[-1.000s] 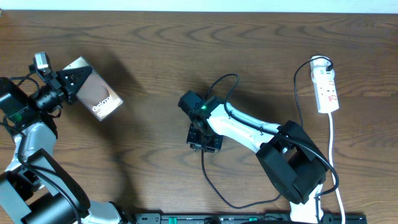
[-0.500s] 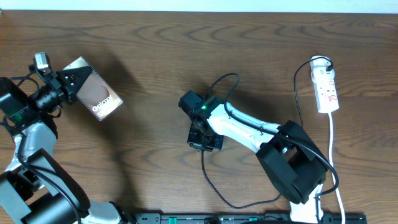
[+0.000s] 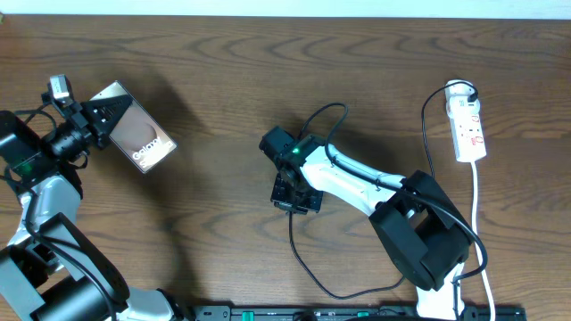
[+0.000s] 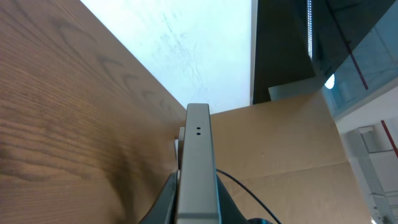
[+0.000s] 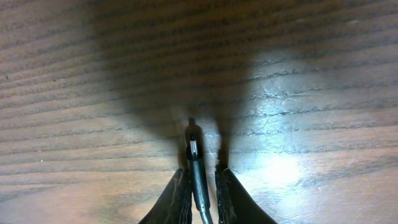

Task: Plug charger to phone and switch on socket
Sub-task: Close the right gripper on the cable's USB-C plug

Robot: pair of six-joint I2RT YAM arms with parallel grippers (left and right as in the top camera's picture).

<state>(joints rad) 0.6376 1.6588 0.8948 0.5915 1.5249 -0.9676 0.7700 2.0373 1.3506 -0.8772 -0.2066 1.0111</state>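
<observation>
The right arm (image 3: 357, 183) is white with black joints and a big black block (image 3: 419, 236) near the table's (image 3: 223, 71) front edge. A green light (image 3: 291, 158) glows on it. The left arm (image 3: 45, 192), at the table's left edge, is white and black too, with thin black cables (image 3: 27, 114).

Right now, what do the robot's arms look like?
The right arm and left arm are white tubes with chunky black joints. Each shows a small green light, carries thin black cables and ends in dark tapering fingers.

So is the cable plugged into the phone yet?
Not yet. The right claw is closing on the charger tip; the phone is far off in the left claw.
</observation>
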